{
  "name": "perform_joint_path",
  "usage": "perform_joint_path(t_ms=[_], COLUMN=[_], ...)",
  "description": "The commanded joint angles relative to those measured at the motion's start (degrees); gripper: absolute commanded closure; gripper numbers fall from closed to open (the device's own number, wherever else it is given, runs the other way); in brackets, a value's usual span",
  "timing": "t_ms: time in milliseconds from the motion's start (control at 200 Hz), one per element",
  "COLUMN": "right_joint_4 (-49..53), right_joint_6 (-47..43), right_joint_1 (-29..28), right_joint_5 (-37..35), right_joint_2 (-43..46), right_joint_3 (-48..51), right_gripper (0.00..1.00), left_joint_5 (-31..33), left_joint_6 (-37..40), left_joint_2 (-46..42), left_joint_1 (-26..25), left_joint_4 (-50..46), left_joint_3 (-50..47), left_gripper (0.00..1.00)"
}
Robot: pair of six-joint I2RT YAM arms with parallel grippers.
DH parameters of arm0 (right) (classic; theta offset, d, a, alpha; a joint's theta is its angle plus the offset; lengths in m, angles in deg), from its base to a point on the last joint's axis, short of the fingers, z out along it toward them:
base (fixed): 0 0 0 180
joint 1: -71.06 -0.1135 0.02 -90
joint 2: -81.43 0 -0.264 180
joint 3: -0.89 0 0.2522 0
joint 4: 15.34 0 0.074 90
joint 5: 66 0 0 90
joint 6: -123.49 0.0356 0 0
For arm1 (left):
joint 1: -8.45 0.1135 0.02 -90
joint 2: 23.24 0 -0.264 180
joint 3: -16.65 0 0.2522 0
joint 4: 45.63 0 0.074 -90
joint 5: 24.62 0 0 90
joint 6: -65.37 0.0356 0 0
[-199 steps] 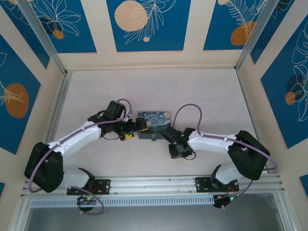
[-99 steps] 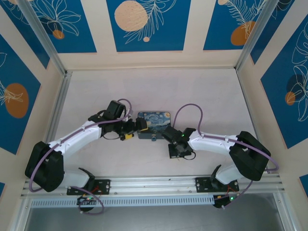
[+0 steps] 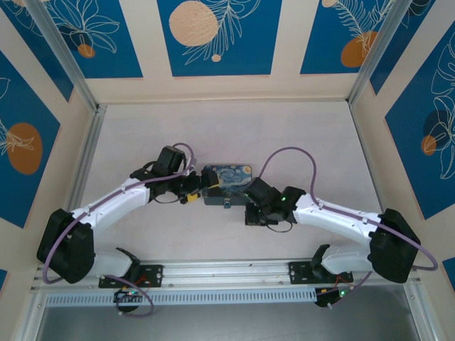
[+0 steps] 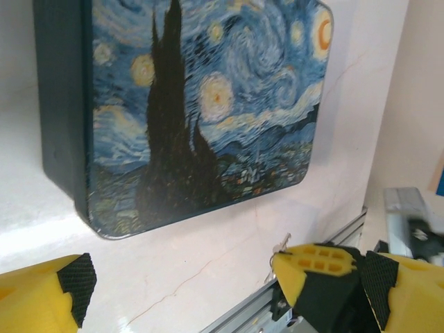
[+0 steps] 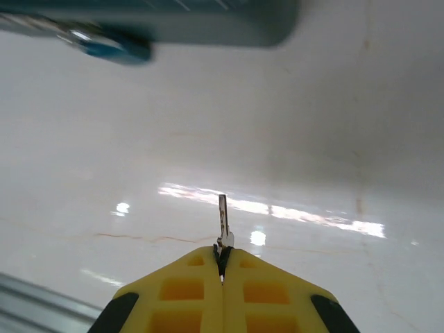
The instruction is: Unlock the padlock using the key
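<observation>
Pale, faintly veined stone desk is spreading out under both arms, with blue-and-cream floral panels walling it in. I am judging the task as partly done. The tiny thin silvery-grey metal key is already picked up, but it is not yet reaching the tiny dark bluish-teal metal padlock. Lining up, inserting and turning are all remaining.

In the right wrist view the right jaws are pressing together on the key's head, their yellow fingertips meeting, and the blade is sticking straight out ahead of them above the desk. The padlock is showing blurred, up and to the left of the blade's tip and well apart from it. It is hanging at the near edge of the rectangular blue-and-yellow starry-night-print tin box. I am not making out its keyhole, nor whether its shackle is closed.

The left jaws are standing wide apart at the tin's left end, gripping nothing. In the left wrist view the tin is lying just ahead of the two yellow pads rather than between them. I am expecting the key to need carrying forward and leftward before any insertion.
</observation>
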Motion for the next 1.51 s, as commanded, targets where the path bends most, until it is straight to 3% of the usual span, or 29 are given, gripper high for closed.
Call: perform_joint_path(t_ms=[0,120,280,375,530,590,670,715,935,1155,1500], right_joint_4=[-3.65,-8.25,-19.97,-27.28,-39.44,-42.74,-45.61,-46.89,-48.7,-50.13,-50.93], right_joint_6=[4.06,8.13,14.11,16.9,19.22,20.01,21.06,21.22,21.64,21.76,21.91], right_joint_1=[0.9,1.99,3.5,3.65,3.74,3.72,3.73,3.73,4.02,4.0,4.0], right_joint_5=[1.59,-2.32,-9.35,-13.33,-18.0,-19.2,-20.47,-20.93,-21.87,-21.38,-22.01], right_joint_2=[2.26,3.92,5.76,5.34,3.79,3.32,2.57,2.21,0.65,-1.56,-2.83], right_joint_3=[-4.0,-6.38,-5.49,-4.11,-0.85,0.17,0.85,0.96,0.17,-0.46,0.6], right_gripper=[1.0,1.0,1.0,1.0,1.0,1.0,1.0,1.0,1.0,1.0,1.0], left_joint_5=[-0.8,-0.49,0.54,1.89,4.61,6.03,7.93,8.54,9.55,8.83,9.1], left_joint_6=[-6.61,-15.44,-33.4,-39.62,-47.43,-49.72,-51.47,-52.08,-53.74,-55.07,-55.84], left_joint_2=[-1.89,-3.27,-4.44,-4.27,-3.15,-2.87,-2.63,-2.48,-0.08,3.97,5.61], left_joint_1=[0.2,0.22,0.26,0.09,-0.31,-0.73,-1.27,-1.59,-3.24,-5.11,-6.2], left_joint_4=[6.14,11.81,26.63,28.66,32.44,33.56,33.98,33.97,34.31,36.87,38.19], left_joint_3=[1.03,-0.16,-5.21,-5.35,-6.26,-6.58,-6.51,-6.34,-4.36,-1.48,0.36], left_gripper=[0.0,0.0,0.01,0.03,0.1,0.19,0.33,0.36,0.36,0.28,0.34])
